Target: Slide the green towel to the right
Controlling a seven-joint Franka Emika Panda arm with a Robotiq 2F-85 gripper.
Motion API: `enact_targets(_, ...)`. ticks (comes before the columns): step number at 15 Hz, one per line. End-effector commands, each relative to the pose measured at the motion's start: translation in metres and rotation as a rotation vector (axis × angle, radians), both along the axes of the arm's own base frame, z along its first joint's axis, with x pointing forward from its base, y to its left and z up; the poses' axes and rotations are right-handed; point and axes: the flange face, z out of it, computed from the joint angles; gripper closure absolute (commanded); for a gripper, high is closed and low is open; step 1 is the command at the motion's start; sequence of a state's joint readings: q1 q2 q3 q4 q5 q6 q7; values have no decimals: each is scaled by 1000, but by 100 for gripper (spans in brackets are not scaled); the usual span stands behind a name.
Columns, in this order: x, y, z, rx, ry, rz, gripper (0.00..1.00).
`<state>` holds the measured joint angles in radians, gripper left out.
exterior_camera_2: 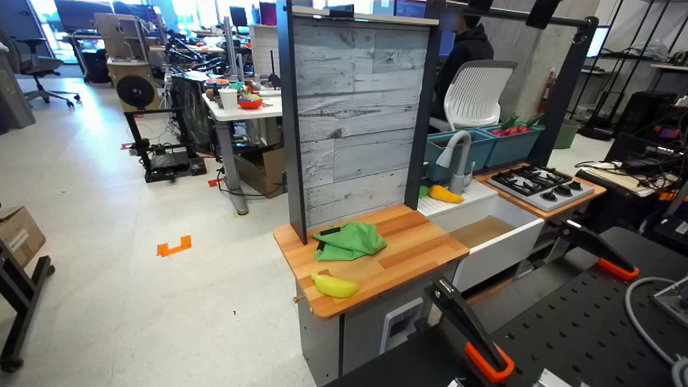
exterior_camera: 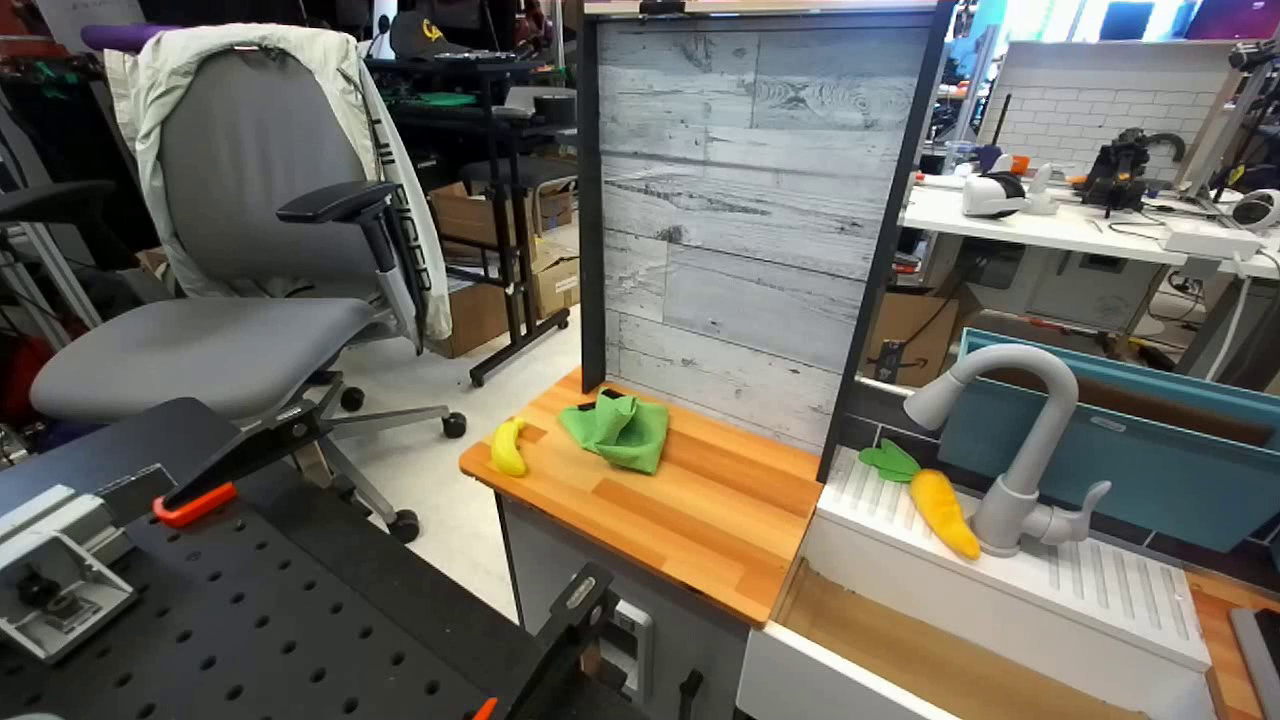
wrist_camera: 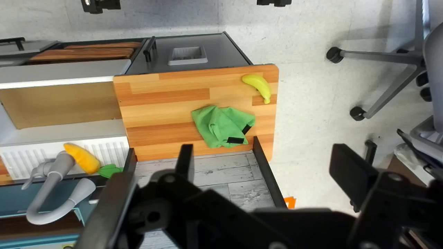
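A crumpled green towel (exterior_camera: pixel 622 432) lies on the wooden countertop (exterior_camera: pixel 700 520), against the foot of the grey plank panel. It shows in both exterior views (exterior_camera_2: pixel 352 242). In the wrist view the towel (wrist_camera: pixel 221 126) is right of the countertop's middle, and its black tags face the panel. My gripper (wrist_camera: pixel 263 152) shows only in the wrist view. It is open, with its fingers wide apart and nothing between them. It hangs above the scene, apart from the towel. The arm is out of view in both exterior views.
A yellow banana (exterior_camera: pixel 508 447) lies near the countertop's outer corner, beside the towel. The upright plank panel (exterior_camera: pixel 740 210) with dark posts stands along the back edge. A sink (exterior_camera: pixel 980 640) with a faucet (exterior_camera: pixel 1020 450) and a toy carrot (exterior_camera: pixel 942 512) adjoin the countertop.
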<state>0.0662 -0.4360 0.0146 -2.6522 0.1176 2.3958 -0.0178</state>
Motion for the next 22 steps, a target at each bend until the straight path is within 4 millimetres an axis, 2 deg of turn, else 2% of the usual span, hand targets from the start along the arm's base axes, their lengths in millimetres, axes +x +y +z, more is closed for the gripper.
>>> enact_targets(1,16,3,-10,8,-20,-51,0)
enact_targets(4,40,7,-30,21,-32,-93,0)
enact_targets(5,52,10,-42,16,-30,-104,0)
enact_targets(16,171,26,-210,-58,53,-194,0)
enact_targets(19,194,38,-251,-60,98,-167,0)
enact_targets(22,208,51,-286,-53,128,-136,0)
